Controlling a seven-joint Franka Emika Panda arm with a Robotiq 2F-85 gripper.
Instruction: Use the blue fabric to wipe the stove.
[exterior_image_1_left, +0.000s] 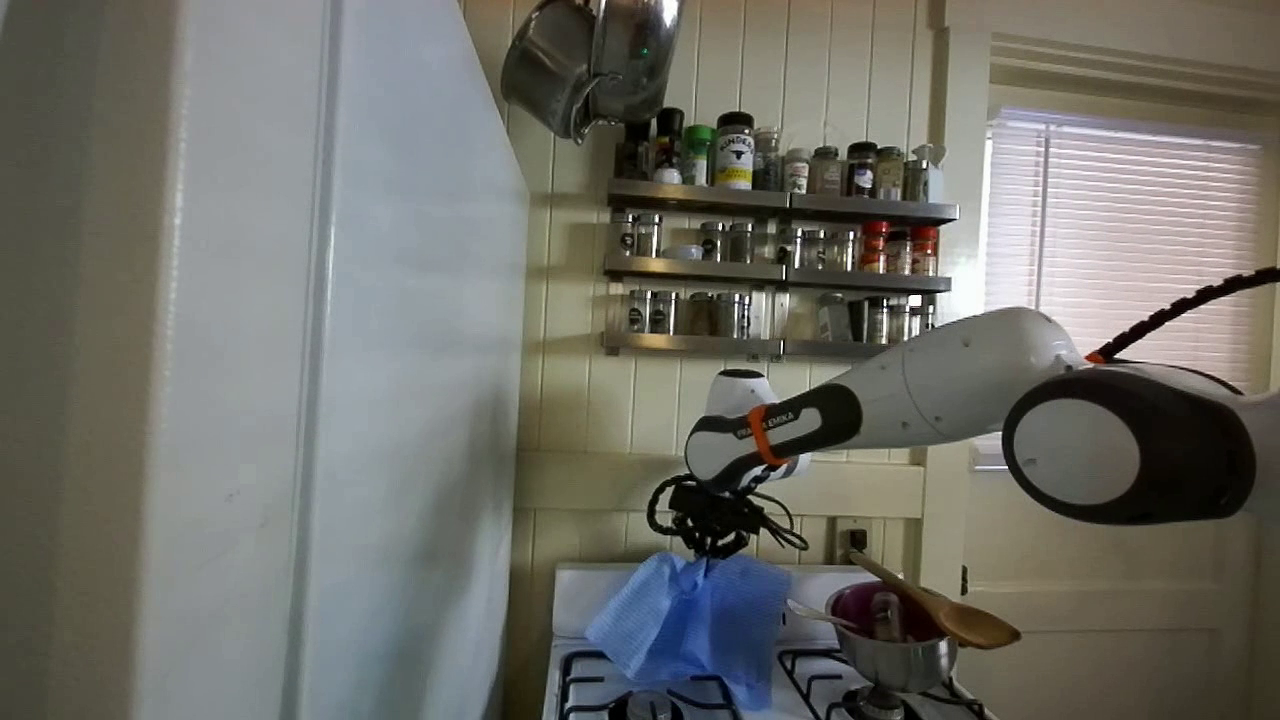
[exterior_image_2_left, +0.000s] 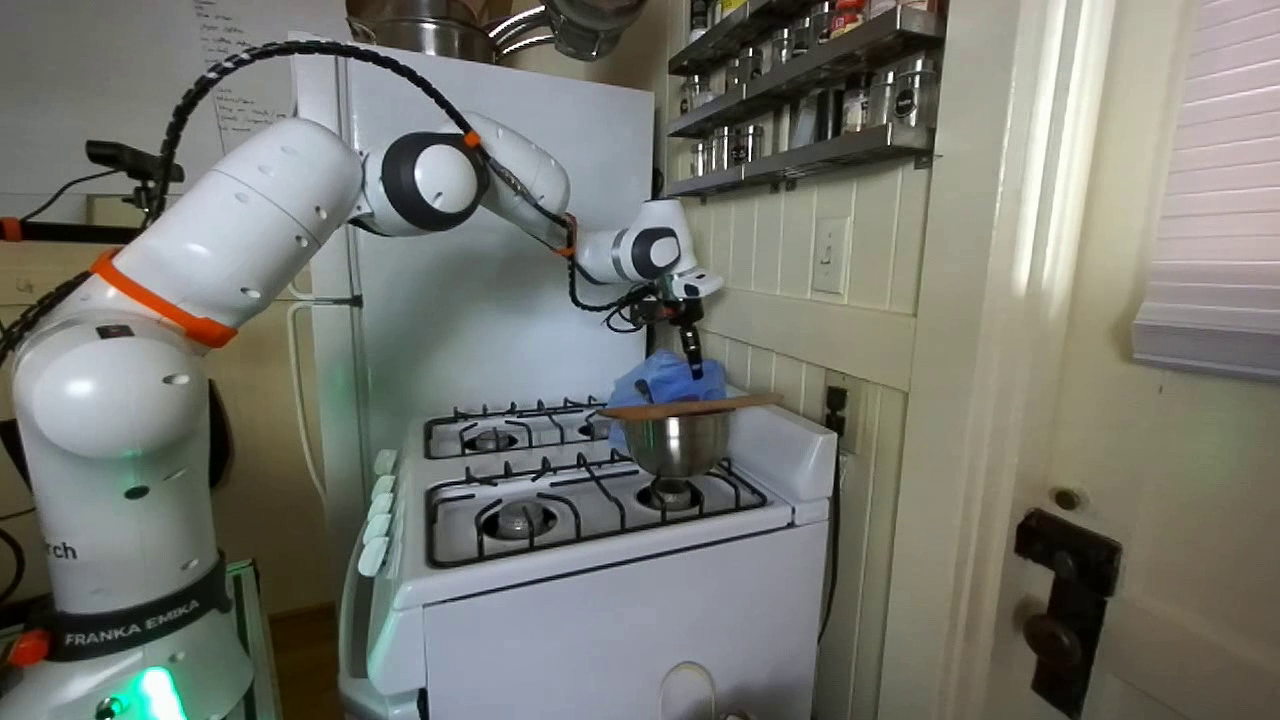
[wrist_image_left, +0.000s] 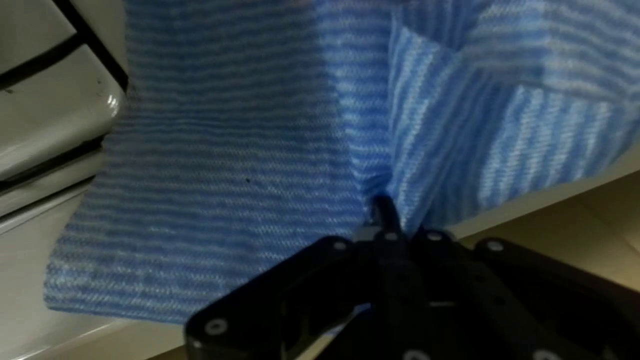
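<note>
Within the claw (wrist_image_left: 402, 219), narrowed to a pinch, a bunched fold of the blue fabric (wrist_image_left: 215, 175) is held; in both exterior views the fabric is hung at the back of the stove (exterior_image_2_left: 620, 610), before the backguard (exterior_image_1_left: 575, 605) and near the metal bowl (exterior_image_2_left: 680, 445); whether the stove is touched cannot be told; wiping is judged to be in hand; next, the fabric should be pressed down and drawn across the stove, with the bowl avoided.
</note>
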